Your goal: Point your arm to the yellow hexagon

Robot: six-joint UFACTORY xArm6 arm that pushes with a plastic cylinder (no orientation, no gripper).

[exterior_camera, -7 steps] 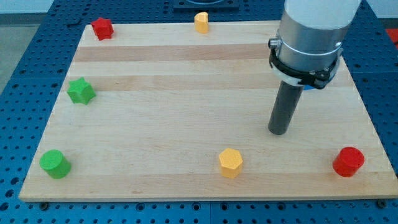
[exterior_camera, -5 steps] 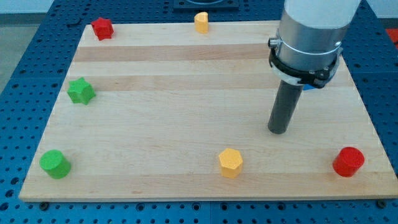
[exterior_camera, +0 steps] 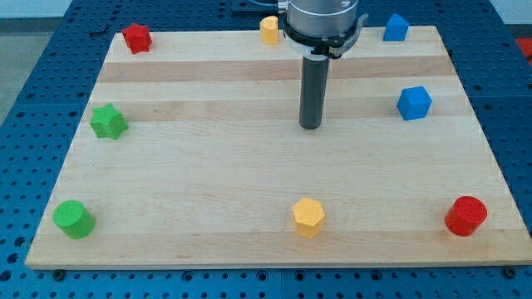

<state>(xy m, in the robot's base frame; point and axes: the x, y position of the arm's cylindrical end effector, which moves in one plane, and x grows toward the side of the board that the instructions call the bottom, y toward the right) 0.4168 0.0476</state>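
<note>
The yellow hexagon (exterior_camera: 307, 217) lies near the board's bottom edge, a little right of centre. My tip (exterior_camera: 310, 126) rests on the board near its middle, straight above the hexagon in the view and well apart from it. It touches no block. A second yellow block (exterior_camera: 268, 29) sits at the top edge, just left of the arm's body.
A red star-like block (exterior_camera: 136, 37) is at the top left, a green star (exterior_camera: 108, 122) at the left, a green cylinder (exterior_camera: 73, 219) at the bottom left. A red cylinder (exterior_camera: 465, 216) is at the bottom right. Two blue blocks (exterior_camera: 414, 103) (exterior_camera: 396, 27) sit at the right and top right.
The arm has moved left and toward the view's top, from the board's right side to its middle. The two blue blocks it hid now show. No block has moved.
</note>
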